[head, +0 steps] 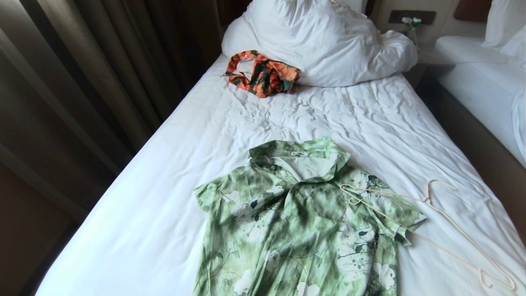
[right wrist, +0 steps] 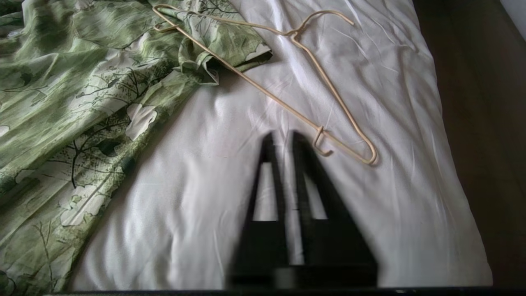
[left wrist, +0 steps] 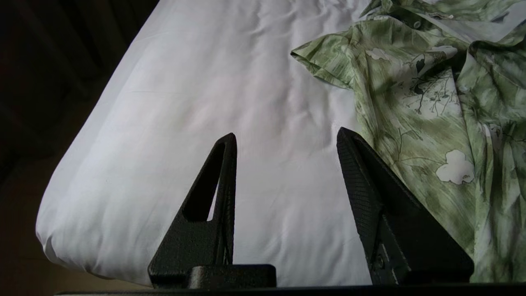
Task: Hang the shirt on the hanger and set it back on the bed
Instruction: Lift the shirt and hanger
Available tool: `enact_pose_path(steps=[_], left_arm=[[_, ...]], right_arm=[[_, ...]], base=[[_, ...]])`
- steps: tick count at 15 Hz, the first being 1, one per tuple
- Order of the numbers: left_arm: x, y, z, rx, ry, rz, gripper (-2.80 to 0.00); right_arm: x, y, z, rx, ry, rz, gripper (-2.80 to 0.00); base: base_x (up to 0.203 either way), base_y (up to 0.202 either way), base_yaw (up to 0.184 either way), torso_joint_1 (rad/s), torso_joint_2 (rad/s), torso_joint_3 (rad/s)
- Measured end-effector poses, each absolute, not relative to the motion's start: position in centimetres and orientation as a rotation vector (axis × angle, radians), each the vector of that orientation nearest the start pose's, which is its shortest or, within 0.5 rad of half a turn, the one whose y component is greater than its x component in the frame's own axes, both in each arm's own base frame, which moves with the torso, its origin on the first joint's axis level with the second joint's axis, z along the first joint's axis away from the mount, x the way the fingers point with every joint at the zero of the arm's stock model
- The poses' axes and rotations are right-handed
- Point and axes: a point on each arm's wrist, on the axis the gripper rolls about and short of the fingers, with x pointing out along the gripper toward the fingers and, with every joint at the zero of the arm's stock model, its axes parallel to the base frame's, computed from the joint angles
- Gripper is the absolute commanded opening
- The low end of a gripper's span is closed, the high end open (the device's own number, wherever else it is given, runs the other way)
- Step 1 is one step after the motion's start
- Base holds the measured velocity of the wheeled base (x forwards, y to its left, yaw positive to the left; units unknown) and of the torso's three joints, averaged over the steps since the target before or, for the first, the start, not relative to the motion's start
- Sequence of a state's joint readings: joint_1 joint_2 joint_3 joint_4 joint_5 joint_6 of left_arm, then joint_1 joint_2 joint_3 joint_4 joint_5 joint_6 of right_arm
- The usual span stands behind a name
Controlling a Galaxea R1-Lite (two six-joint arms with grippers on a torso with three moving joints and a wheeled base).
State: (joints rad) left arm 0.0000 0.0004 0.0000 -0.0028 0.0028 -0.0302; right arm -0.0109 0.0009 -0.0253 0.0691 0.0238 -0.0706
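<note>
The shirt (head: 300, 222) is lying at six o'clock on the bed (head: 164, 197), the hanger (head: 427, 230) overlapping its four-o'clock sleeve. Left hand (left wrist: 286, 137) gaping half-wide, right hand (right wrist: 282, 137) narrow, both empty: that thin wire risks dragging fabric.

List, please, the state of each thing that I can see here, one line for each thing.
shirt: lying flat on the bed, collar open, not on the hanger.
hanger: lying on the bed, one end resting on the shirt's sleeve, nothing hung on it.
orange garment: crumpled beside the pillow.
bed: sheet wrinkled.
left tool: open, holding nothing.
right tool: nearly closed, holding nothing.
</note>
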Motion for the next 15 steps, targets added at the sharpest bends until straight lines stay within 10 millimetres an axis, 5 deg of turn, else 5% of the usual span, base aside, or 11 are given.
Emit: enact_pose_path(steps=[9,15], left_arm=[[-2.3,0.0,7.6,-0.03,-0.003,0.002,-2.8],[-2.3,0.0,7.6,-0.03,-0.003,0.003,-2.8]], right_arm=[[-2.6,0.1,7.8,-0.085,0.048,0.023,-2.8],[-2.6,0.1,10.9,-0.082,0.031,0.018,-2.8]], base=[[0.0,0.0,0.0,0.0,0.0,0.0],[0.0,0.0,0.0,0.0,0.0,0.0]])
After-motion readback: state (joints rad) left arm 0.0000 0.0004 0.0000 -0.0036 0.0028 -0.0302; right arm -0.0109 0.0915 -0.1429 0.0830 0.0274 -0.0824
